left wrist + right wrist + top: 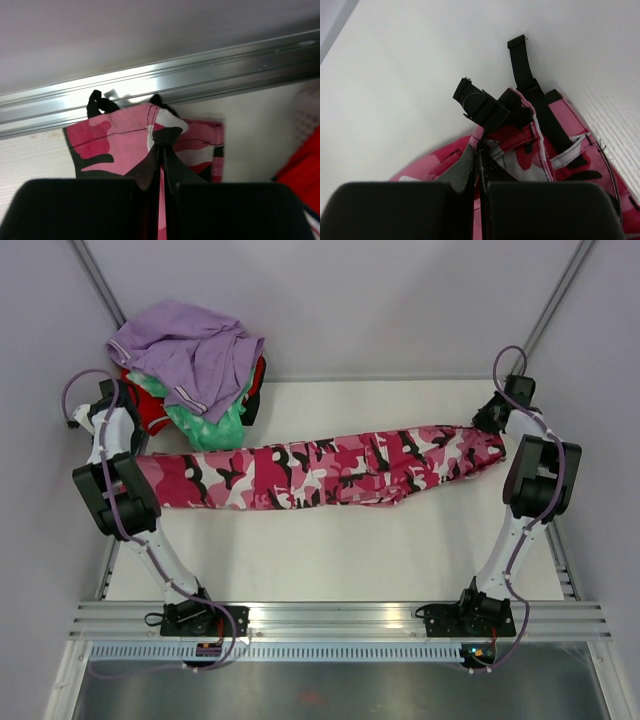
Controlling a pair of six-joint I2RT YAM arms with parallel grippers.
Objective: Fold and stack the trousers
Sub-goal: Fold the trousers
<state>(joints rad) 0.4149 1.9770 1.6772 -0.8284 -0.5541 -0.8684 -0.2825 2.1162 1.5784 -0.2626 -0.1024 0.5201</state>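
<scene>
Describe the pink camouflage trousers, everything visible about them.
The trousers are soft woven-looking cloth printed in hot pink, pale pink, white and black patches. They are stretched in a long narrow band across the table, legs seemingly folded together. The fingers of the left gripper are shut on a hemmed end, those of the right gripper on the other end, where a black strap with a buckle shows.

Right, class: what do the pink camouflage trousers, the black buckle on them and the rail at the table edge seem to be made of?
The trousers look like soft woven cloth, perhaps cotton, matt: they crease and show stitched seams. The buckle is probably moulded plastic: dull black and hard-edged. The rail is metal, likely aluminium: bright reflections run along its straight grooves.
</scene>
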